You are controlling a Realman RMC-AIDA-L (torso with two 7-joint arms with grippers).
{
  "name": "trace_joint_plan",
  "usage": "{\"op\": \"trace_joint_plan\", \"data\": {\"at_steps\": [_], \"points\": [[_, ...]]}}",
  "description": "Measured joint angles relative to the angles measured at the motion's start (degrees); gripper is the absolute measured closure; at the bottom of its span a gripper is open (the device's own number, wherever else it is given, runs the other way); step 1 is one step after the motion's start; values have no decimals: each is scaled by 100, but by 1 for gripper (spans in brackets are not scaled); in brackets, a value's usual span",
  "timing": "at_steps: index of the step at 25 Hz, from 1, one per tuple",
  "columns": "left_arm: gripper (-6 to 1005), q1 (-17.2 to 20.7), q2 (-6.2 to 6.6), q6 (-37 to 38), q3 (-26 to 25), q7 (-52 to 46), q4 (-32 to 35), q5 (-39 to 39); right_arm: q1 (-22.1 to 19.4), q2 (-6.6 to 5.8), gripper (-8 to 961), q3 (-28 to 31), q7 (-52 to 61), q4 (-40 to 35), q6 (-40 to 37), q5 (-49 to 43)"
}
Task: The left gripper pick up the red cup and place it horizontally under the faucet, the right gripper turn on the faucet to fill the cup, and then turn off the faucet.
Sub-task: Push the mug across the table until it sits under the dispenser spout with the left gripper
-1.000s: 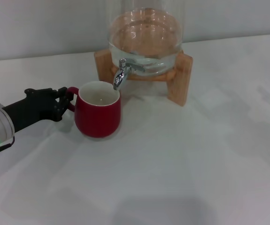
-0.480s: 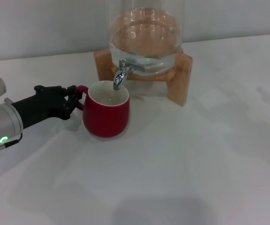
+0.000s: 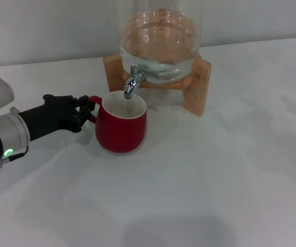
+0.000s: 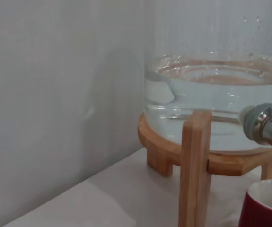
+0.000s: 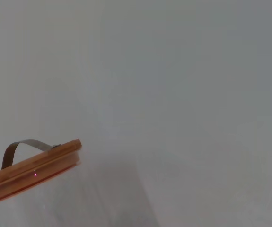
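The cup (image 3: 121, 125) at centre left is dark red outside, glossy white inside. The gripper (image 3: 83, 112) at its handle is black, on a silver arm (image 3: 1, 140) with a small green light (lower left). The faucet (image 3: 132, 80) is shiny chrome, the jar (image 3: 159, 43) clear, its stand (image 3: 196, 85) light wood. The table (image 3: 214, 180) is plain white.

My head camera looks forward and down over the desk (image 3: 214, 180). My left wrist camera sits low, close to the wooden stand (image 4: 195, 165), shared with the head view. My right wrist camera faces the wall.
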Motion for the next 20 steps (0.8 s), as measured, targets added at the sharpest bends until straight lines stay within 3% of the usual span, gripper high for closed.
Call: {"op": "trace_joint_plan", "data": {"at_steps": [20], "points": [[848,-26,13,148,225,-66,2,32,-16,9,172,0,-9,58,27,0]]}}
